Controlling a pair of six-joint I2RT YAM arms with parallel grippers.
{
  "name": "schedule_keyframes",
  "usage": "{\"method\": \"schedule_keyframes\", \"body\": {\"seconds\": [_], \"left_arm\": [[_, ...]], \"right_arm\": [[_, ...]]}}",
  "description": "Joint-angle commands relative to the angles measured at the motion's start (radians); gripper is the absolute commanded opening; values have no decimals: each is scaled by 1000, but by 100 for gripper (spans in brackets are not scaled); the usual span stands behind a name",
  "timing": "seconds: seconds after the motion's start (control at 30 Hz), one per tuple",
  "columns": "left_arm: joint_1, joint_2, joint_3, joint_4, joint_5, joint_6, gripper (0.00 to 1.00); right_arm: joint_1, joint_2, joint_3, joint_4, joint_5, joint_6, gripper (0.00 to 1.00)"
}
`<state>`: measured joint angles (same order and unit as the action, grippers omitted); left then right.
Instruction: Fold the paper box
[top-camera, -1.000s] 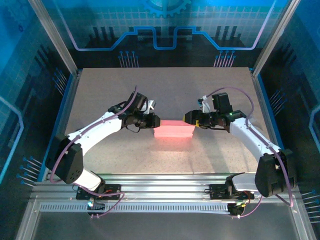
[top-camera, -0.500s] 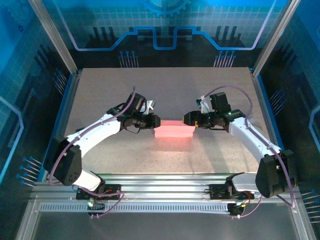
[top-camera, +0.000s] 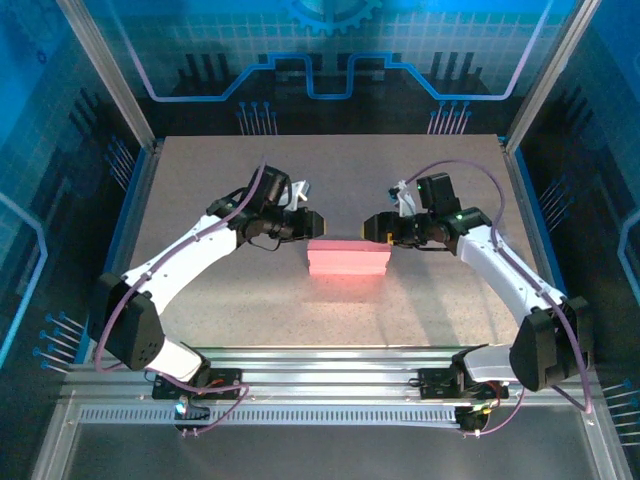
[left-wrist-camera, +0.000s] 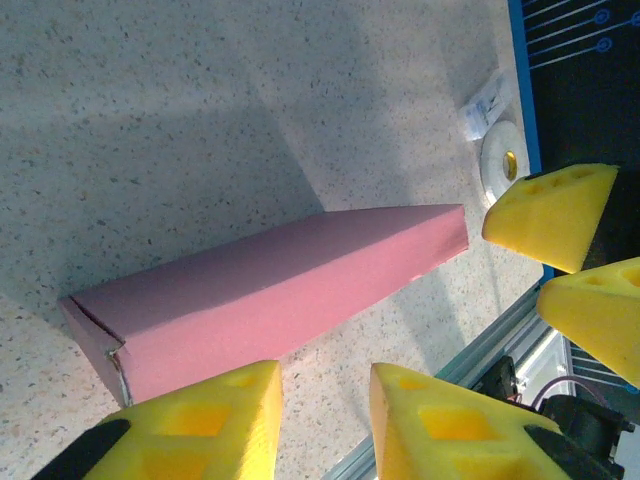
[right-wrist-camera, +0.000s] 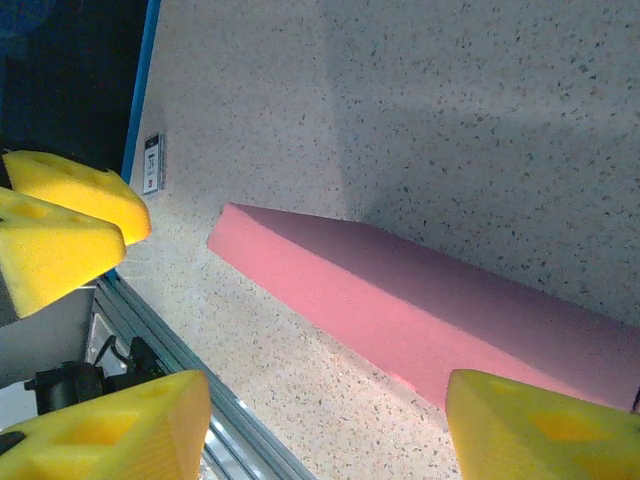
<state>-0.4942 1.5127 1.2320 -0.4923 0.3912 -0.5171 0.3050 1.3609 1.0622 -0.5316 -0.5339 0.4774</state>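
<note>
The paper box (top-camera: 348, 257) is a closed pink rectangular block lying flat at the middle of the table. My left gripper (top-camera: 315, 222) hovers just behind the box's left end, and my right gripper (top-camera: 371, 228) hovers just behind its right end; neither touches it. In the left wrist view the box (left-wrist-camera: 280, 290) lies beyond my left gripper (left-wrist-camera: 325, 420), whose yellow fingers (left-wrist-camera: 200, 425) stand narrowly open on nothing. In the right wrist view the box (right-wrist-camera: 420, 300) lies beyond my right gripper (right-wrist-camera: 325, 430), whose fingers (right-wrist-camera: 540, 430) stand wide open and empty.
A white tape roll (left-wrist-camera: 500, 165) and a small white tag (left-wrist-camera: 482, 100) lie by the table's blue edge (left-wrist-camera: 522, 90). Aluminium rails (top-camera: 330, 360) run along the near edge. Frame posts (top-camera: 110, 80) and blue walls close in the speckled table (top-camera: 330, 170).
Both grippers have drawn back from the box's two ends, up and toward the far side. The left jaws have parted slightly. The box has stayed in place.
</note>
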Motion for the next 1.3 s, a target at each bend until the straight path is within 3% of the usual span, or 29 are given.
{"method": "schedule_keyframes", "body": {"seconds": [0.0, 0.63, 0.93, 1.13, 1.2, 1.27], "left_arm": [[4, 31, -28, -1, 58, 13, 30], [5, 64, -182, 79, 37, -2, 29], [4, 34, -10, 74, 99, -37, 34], [20, -40, 68, 49, 114, -41, 61], [42, -86, 48, 31, 112, -28, 78], [70, -137, 15, 3, 108, -6, 97]], "right_arm": [[9, 23, 5, -15, -47, -7, 65], [14, 52, -83, -52, 43, -38, 65], [85, 28, 99, -120, 63, -141, 70], [152, 22, 184, -156, 99, -298, 89], [159, 27, 204, -176, 100, -357, 100], [169, 45, 243, -223, 109, -414, 100]]}}
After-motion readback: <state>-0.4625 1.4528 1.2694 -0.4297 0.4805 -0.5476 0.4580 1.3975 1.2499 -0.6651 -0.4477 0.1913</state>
